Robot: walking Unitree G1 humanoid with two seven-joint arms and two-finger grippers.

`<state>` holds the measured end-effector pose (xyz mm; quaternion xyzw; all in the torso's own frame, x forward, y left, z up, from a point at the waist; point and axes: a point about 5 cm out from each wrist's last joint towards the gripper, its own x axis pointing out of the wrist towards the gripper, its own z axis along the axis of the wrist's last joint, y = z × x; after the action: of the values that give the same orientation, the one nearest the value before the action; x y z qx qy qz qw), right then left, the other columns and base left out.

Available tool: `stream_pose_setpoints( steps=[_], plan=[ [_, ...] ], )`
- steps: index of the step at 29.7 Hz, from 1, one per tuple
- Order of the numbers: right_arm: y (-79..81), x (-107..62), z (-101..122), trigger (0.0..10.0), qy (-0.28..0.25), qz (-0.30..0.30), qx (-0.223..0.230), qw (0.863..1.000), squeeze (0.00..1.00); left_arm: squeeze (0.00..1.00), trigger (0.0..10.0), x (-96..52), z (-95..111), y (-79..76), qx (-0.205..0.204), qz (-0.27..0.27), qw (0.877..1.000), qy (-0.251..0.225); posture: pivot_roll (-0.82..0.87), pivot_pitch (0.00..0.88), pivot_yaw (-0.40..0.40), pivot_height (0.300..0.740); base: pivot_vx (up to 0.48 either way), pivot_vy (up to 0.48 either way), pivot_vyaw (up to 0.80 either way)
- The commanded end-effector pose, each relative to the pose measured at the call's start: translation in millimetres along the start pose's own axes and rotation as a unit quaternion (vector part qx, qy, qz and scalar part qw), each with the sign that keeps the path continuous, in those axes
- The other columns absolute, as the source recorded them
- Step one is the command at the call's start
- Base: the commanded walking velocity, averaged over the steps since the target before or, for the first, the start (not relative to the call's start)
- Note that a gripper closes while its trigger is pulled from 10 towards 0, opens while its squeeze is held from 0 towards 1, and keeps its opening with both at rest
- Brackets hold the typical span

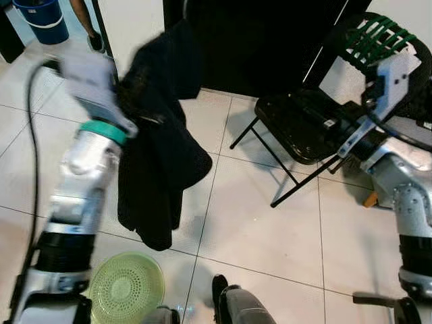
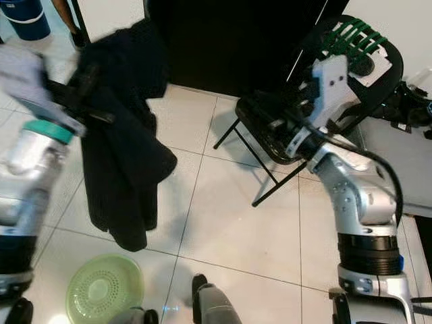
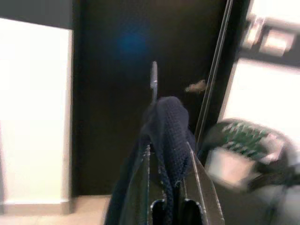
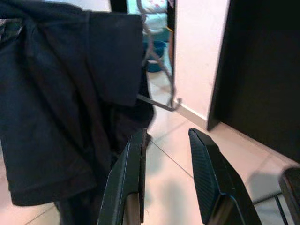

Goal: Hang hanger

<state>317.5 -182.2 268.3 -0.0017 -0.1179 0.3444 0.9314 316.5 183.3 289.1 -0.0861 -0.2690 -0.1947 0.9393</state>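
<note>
My left jaws [image 3: 168,187] are clenching the dark garment [image 1: 158,155] on its hanger [image 3: 153,80], holding it up before a black door [image 1: 263,40]. My right jaws [image 4: 166,178] are hanging released beside a black folding chair [image 1: 304,128] on the white tiled floor [image 1: 256,223].

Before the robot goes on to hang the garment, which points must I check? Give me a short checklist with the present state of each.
1. Left gripper closed on the dark garment: ok.
2. Hanger hook free above the garment: ok.
3. Right gripper open and holding nothing: ok.
4. Rail or rod to receive the hook: cannot tell.
5. Garment hem off the tiled floor: cannot tell.
6. Folding chair and green basket apart from the garment: ok.
</note>
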Motion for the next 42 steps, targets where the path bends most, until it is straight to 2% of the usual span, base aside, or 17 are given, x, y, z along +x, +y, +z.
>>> stream_pose_setpoints(
  steps=[1,2,3,4,5,7,9,12,16,19,21,22,23,24,29,33,42],
  plan=[
    [2.7,0.4,3.4,10.0,-0.005,0.01,-0.014,1.0,0.0,0.0,10.0,-0.5,13.1,-6.8,-0.029,-0.037,0.998,-0.031,-0.07,0.145,-0.033,0.74,0.0,0.0,0.0],
    [4.9,2.1,4.6,10.0,-0.009,0.02,-0.015,1.0,0.0,0.0,10.0,-3.6,18.7,-6.6,-0.055,-0.058,0.996,-0.043,-0.08,0.142,-0.033,0.74,0.0,0.0,0.0],
    [4.9,2.1,4.6,10.0,-0.009,0.02,-0.015,1.0,0.0,0.0,10.0,-3.6,18.7,-6.6,-0.055,-0.058,0.996,-0.043,-0.08,0.142,-0.033,0.74,0.0,0.0,0.0],
    [9.2,3.9,5.5,10.0,-0.016,0.04,-0.008,0.999,0.0,0.0,10.0,-8.5,22.7,-6.2,-0.088,-0.081,0.991,-0.052,-0.08,0.14,-0.032,0.74,0.0,0.0,0.0],
    [9.2,3.9,5.5,10.0,-0.016,0.04,-0.008,0.999,0.0,0.0,10.0,-8.5,22.7,-6.2,-0.088,-0.081,0.991,-0.052,-0.08,0.14,-0.032,0.74,0.0,0.0,0.0],
    [17.4,5.4,7.3,10.0,-0.026,0.081,0.016,0.996,0.0,0.0,10.0,-15.7,25.7,-8.2,-0.13,-0.115,0.983,-0.06,-0.08,0.138,-0.033,0.74,0.0,0.0,0.0],
    [25.1,3.8,10.2,10.0,-0.037,0.129,0.04,0.99,0.0,0.0,10.0,-22.5,25.9,-11.6,-0.171,-0.155,0.972,-0.047,-0.07,0.135,-0.032,0.74,0.0,0.0,0.0],
    [22.7,-0.6,21.6,10.0,-0.06,0.152,0.056,0.985,0.0,0.0,10.0,-28.9,23.2,-14.6,-0.189,-0.188,0.963,-0.019,-0.07,0.133,-0.031,0.74,0.0,0.0,0.0],
    [10.8,-10.4,47.7,10.0,-0.09,0.174,0.041,0.98,0.0,0.0,10.0,-37.1,24.7,-15.3,-0.21,-0.217,0.953,0.008,-0.07,0.131,-0.03,0.74,0.0,0.0,0.0],
    [7.9,-14.1,54.5,10.0,-0.089,0.183,0.026,0.979,0.0,0.0,10.0,-39.9,26.8,-14.7,-0.21,-0.227,0.951,0.016,-0.07,0.13,-0.031,0.74,0.0,0.0,0.0],
    [-3.2,-23.4,65.0,10.0,-0.059,0.188,-0.032,0.98,0.0,0.0,10.0,-46.2,32.0,-11.9,-0.214,-0.245,0.945,0.033,-0.08,0.127,-0.033,0.74,0.0,0.0,0.0],
    [-3.2,-23.4,65.0,10.0,-0.059,0.188,-0.032,0.98,0.0,0.0,10.0,-46.2,32.0,-11.9,-0.214,-0.245,0.945,0.033,-0.08,0.127,-0.033,0.74,0.0,0.0,0.0],
    [-13.7,-29.4,64.9,10.0,-0.016,0.179,-0.075,0.981,0.0,0.0,10.0,-49.2,35.9,-10.1,-0.217,-0.254,0.942,0.038,-0.08,0.125,-0.034,0.74,0.0,0.0,0.0],
    [-17.7,-32.5,61.8,10.0,0.008,0.179,-0.087,0.98,0.0,0.0,10.0,-49.7,37.6,-9.6,-0.215,-0.257,0.941,0.038,-0.08,0.125,-0.034,0.74,0.0,0.0,0.0],
    [-29.0,-45.2,50.7,10.0,0.059,0.201,-0.064,0.976,0.0,0.0,10.0,-48.2,51.2,-12.6,-0.231,-0.278,0.932,0.021,-0.08,0.126,-0.043,0.74,0.0,0.0,0.0],
    [-35.2,-45.3,46.6,10.0,0.056,0.206,-0.019,0.977,0.0,0.0,10.0,-45.7,64.2,-18.6,-0.246,-0.304,0.92,0.007,-0.08,0.124,-0.047,0.74,0.0,0.0,0.0],
    [-45.9,-34.3,40.8,10.0,0.023,0.192,0.014,0.981,0.0,0.0,10.0,-43.0,75.0,-30.5,-0.25,-0.345,0.904,0.006,-0.06,0.121,-0.048,0.74,0.0,0.0,0.0]
  ],
)
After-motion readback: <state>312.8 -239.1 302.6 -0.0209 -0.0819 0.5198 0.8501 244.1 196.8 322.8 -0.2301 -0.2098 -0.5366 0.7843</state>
